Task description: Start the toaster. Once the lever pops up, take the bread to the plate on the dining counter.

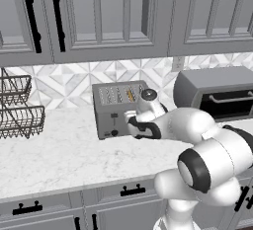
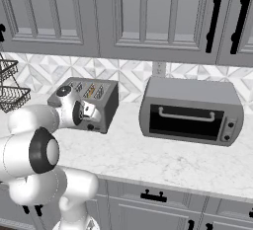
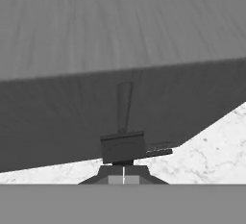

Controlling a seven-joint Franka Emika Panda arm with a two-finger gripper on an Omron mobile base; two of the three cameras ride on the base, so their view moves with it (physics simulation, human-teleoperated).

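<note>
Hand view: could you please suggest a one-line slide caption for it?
Closed claw at the dark lever on the grey toaster front, above the marble counter.

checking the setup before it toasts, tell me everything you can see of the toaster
The toaster is a boxy matte-grey metal unit with several top slots; a golden-brown bread slice stands edge-on in one. Its front carries a dark lever in a vertical slot and small dark knobs. It sits upright on the marble counter near the tiled wall, left of a larger grey oven. The closed gripper is right at the lever on its front.
</note>
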